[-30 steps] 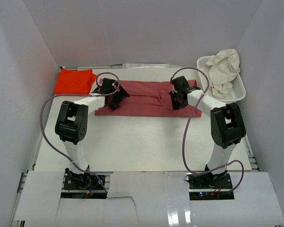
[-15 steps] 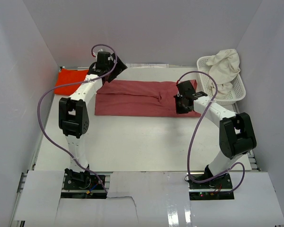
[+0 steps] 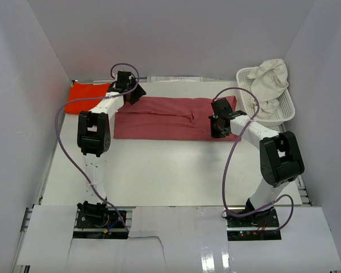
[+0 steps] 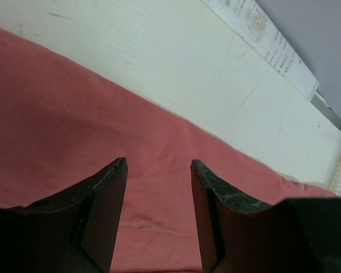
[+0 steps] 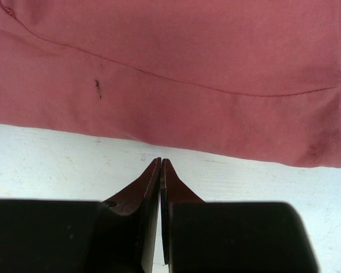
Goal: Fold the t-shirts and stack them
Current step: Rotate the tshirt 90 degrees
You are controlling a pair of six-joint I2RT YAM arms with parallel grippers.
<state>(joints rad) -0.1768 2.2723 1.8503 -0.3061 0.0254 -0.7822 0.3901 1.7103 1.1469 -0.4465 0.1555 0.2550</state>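
Note:
A dusty rose-red t-shirt (image 3: 170, 116) lies folded into a long band across the table. In the left wrist view my left gripper (image 4: 158, 165) is open just above its cloth (image 4: 57, 114), with nothing between the fingers. From above, the left gripper (image 3: 133, 94) is at the band's far left corner. My right gripper (image 3: 217, 131) is shut and empty. Its tips (image 5: 161, 161) are over bare table just in front of the shirt's near edge (image 5: 187, 57), by the right end. A bright orange-red t-shirt (image 3: 88, 95) lies folded at the far left. A cream-white t-shirt (image 3: 271, 82) is bunched in the basket.
A white lattice basket (image 3: 288, 111) stands at the far right against the wall. Grey walls close in the table on the left, back and right. The left arm's purple cable (image 3: 62, 139) loops out to the left, the right arm's cable (image 3: 227, 170) over the table's near part.
The left arm swung from the shirt's left end to its far left corner, and its jaws narrowed somewhat. The right gripper closed and drew back to the shirt's near edge.

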